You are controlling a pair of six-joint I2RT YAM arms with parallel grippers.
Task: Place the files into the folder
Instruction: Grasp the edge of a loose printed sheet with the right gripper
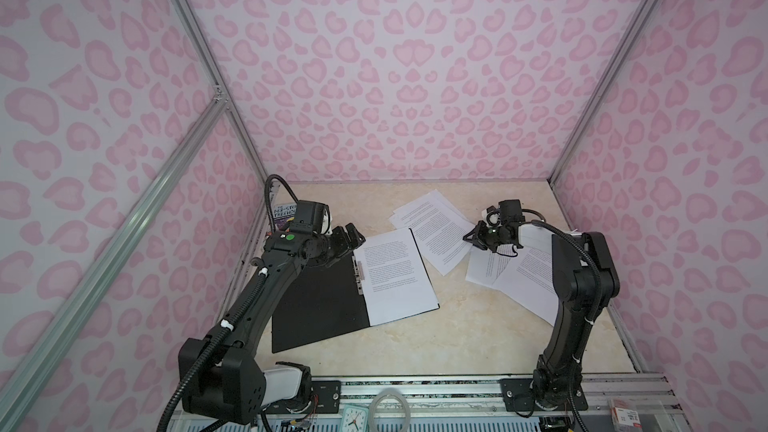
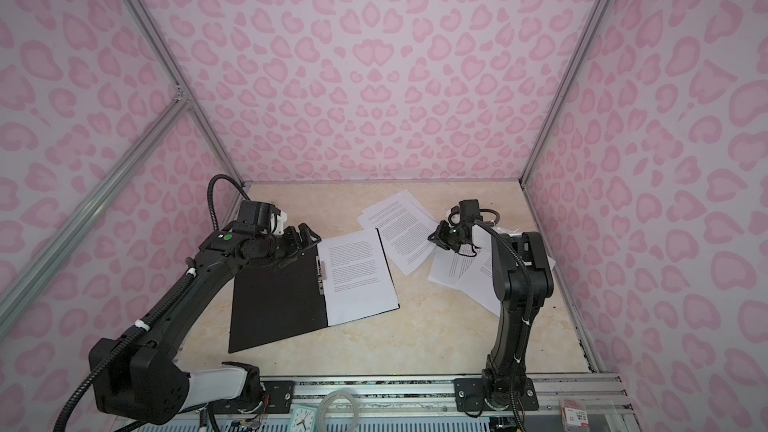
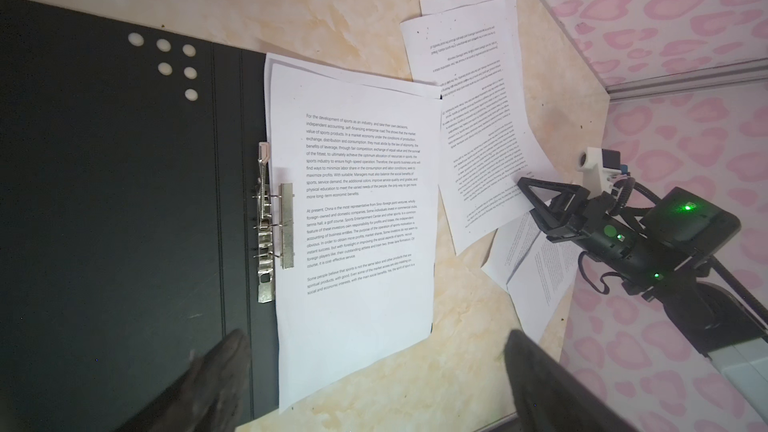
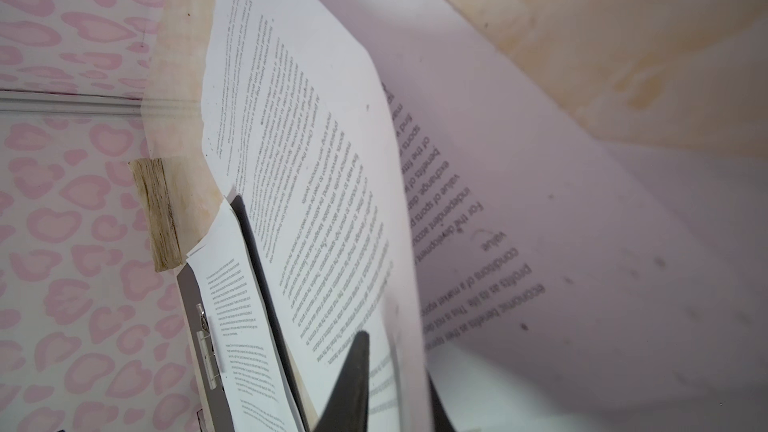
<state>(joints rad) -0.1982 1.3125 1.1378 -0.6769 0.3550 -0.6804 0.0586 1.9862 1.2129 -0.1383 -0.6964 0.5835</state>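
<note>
A beige marbled tabletop [image 1: 415, 347] is enclosed by pink-patterned walls. In both top views the open folder [image 1: 320, 313] is laid flat on the table's left part, black inside upward. A filed sheet [image 1: 395, 280] of printed text is seen lying on the folder's right half. The loose sheets [image 1: 432, 226] are scattered, overlapping, on the table to the right of the folder, and some are partly hidden under the right arm. A "Treehouse" paperback [image 1: 284, 214] is half hidden behind the left arm, by the left wall. The left gripper [image 1: 351, 238] is held over the folder's far edge, jaws released and spread wide. The right gripper [image 1: 471, 238] is clenched on the edge of the gripped sheet [image 4: 332, 201], which is shown bowed upward in the right wrist view. A metal clip strip [image 3: 266, 222] is fixed along the folder's spine, its flat bar laid over the filed sheet's edge.
</note>
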